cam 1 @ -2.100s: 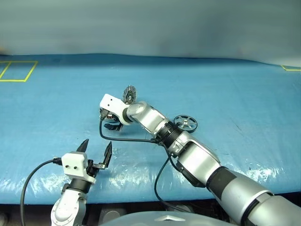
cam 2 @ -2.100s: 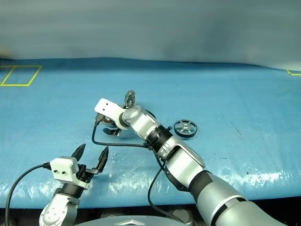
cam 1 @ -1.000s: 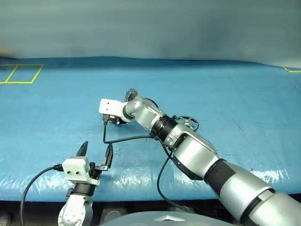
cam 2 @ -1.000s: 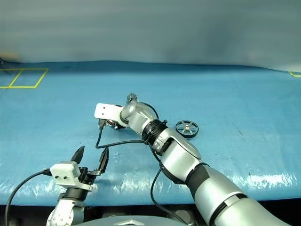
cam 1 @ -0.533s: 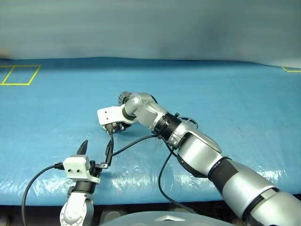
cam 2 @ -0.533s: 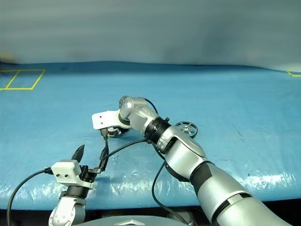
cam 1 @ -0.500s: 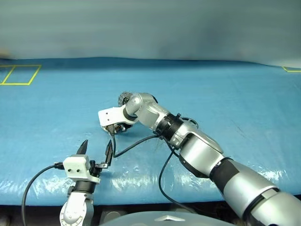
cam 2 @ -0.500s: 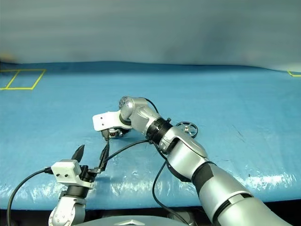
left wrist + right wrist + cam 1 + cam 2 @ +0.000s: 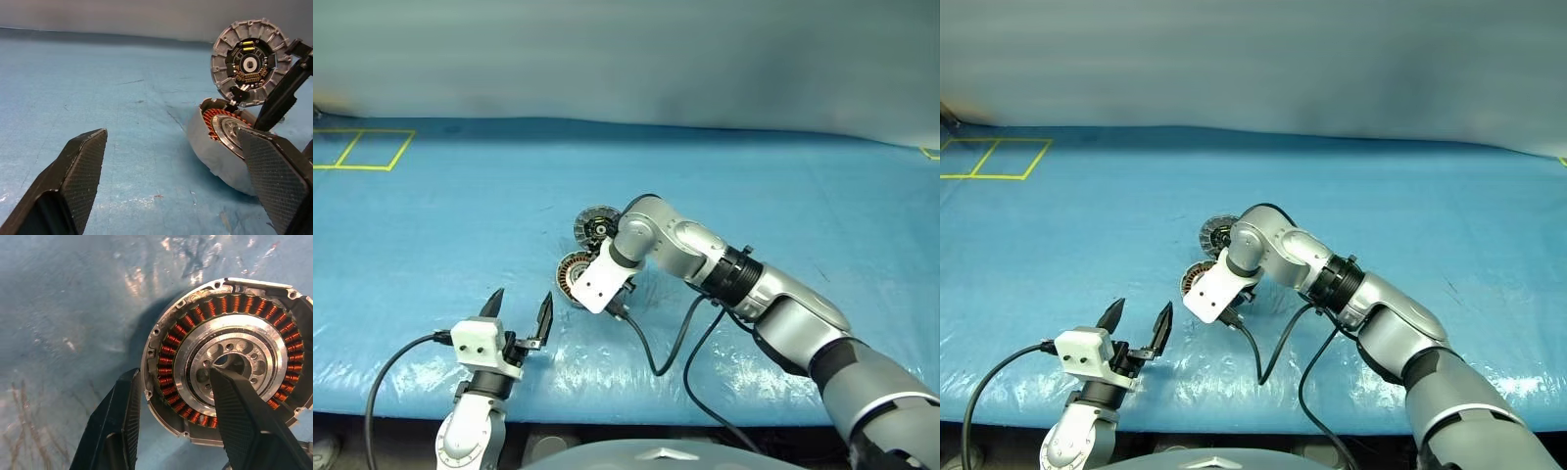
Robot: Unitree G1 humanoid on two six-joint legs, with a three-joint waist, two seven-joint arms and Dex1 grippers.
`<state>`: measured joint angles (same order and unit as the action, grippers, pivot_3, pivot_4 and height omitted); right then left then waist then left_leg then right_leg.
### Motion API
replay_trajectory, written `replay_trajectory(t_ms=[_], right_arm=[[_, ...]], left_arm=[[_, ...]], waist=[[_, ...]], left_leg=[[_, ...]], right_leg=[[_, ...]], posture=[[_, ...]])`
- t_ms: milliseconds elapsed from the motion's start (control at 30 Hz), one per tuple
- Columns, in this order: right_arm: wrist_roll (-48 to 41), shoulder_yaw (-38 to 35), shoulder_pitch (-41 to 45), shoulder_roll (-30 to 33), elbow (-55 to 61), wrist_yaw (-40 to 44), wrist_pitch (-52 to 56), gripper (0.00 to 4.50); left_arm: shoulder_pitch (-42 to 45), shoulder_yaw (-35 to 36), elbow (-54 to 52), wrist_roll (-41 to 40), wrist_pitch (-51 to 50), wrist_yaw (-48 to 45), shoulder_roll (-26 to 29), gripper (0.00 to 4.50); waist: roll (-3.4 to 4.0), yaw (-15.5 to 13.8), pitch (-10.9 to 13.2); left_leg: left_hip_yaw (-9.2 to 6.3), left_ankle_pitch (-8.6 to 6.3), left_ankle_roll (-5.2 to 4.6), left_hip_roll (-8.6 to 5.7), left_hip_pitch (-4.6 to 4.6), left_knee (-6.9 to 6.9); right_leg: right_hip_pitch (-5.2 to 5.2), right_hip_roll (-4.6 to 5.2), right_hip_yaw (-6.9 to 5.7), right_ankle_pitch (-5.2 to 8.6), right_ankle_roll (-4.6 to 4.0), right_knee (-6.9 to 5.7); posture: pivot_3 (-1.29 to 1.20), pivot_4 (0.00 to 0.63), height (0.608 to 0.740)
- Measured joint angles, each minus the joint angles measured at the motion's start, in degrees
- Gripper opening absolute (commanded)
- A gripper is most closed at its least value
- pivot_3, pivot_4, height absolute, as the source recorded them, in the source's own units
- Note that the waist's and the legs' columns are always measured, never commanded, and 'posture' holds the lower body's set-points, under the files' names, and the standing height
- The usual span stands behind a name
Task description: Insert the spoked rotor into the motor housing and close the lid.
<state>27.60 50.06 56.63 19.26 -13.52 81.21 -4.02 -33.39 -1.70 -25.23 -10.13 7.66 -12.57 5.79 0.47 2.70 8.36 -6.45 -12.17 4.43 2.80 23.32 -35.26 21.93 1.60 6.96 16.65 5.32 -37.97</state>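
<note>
Left end effector gapes wide; right end effector points steeply down, clamped.

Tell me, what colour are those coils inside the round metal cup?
Copper-orange, ringing the motor housing; the right wrist view shows them best.

Even, soft overhead light with patches of glare on the wrinkled blue plastic table cover.

White sheen breaks along the cover's near edge in the head views, and small sparkles dot it in the right wrist view. A dark shadow lies on the cover beside the round silver motor housing with copper-orange windings, whose metal centre gleams. The grey backdrop is hazy and featureless. In the left wrist view the black ribbed fingers are slightly soft.
</note>
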Motion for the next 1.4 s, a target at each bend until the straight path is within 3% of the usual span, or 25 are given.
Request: replay_trajectory(t_ms=[467, 700, 1000, 1133, 1300, 1400], right_arm=[[0.1, -2.3, -3.0, 2.3, 5.8, 4.6, -0.3, 1.83], [-1.6, -3.1, -4.7, 1.1, 7.2, 6.7, 5.1, 4.07], [-8.9, -7.9, -5.0, 5.2, 17.7, 10.4, 12.2, 4.07], [-18.0, -16.2, -6.9, 7.5, 28.5, 10.5, 24.1, 4.07], [-22.4, -26.8, -15.0, 14.1, 38.4, 4.5, 38.0, 4.07], [-21.9, -32.4, -24.3, 15.9, 43.4, -4.4, 46.7, 4.07]], left_arm=[[1.2, -1.2, 0.0, 0.0, -1.3, -0.3, 0.3, 4.50], [3.1, -0.8, 0.0, -1.1, -3.2, -2.3, 2.0, 4.50], [7.5, -0.9, 0.2, -2.3, -6.2, -5.2, 4.4, 4.50], [8.4, -1.2, 0.2, -2.3, -7.6, -7.2, 6.9, 4.50], [9.3, -1.1, 0.1, -2.3, -9.9, -9.6, 10.2, 4.50], [10.2, -1.1, -0.5, -2.5, -11.3, -11.1, 11.9, 4.50]], waist=[[-0.31, -0.1, 0.2], [-0.37, 0.2, 0.4], [-0.46, 0.6, 0.9], [-0.46, 0.7, 0.9], [-0.52, 0.2, 1.0], [-0.54, 0.0, 1.0]], left_leg=[[-0.03, -0.01, -0.01, -0.01, -0.20, 0.10], [-0.03, -0.01, -0.01, 0.01, -0.16, 0.15], [-0.12, 0.00, 0.00, 0.02, 0.09, 0.17], [-0.19, 0.00, 0.00, 0.02, 0.25, 0.17], [-0.20, 0.00, 0.00, 0.00, 0.27, 0.13], [-0.16, 0.00, 0.00, 0.01, 0.27, 0.15]], right_leg=[[-0.32, 0.01, 0.00, -0.01, -0.02, 0.01], [-0.35, 0.00, -0.01, -0.05, -0.10, -0.04], [-0.15, -0.01, -0.10, -0.32, -0.02, -0.07], [-0.04, -0.01, -0.15, -0.32, -0.05, -0.07], [-0.05, 0.00, -0.18, -0.31, -0.07, -0.04], [0.02, -0.01, -0.15, -0.30, -0.07, -0.07]], posture=[[0.00, 0.150, 0.740], [0.00, 0.150, 0.740], [0.00, 0.150, 0.740], [0.00, 0.150, 0.740], [0.00, 0.150, 0.740], [0.00, 0.150, 0.740]])
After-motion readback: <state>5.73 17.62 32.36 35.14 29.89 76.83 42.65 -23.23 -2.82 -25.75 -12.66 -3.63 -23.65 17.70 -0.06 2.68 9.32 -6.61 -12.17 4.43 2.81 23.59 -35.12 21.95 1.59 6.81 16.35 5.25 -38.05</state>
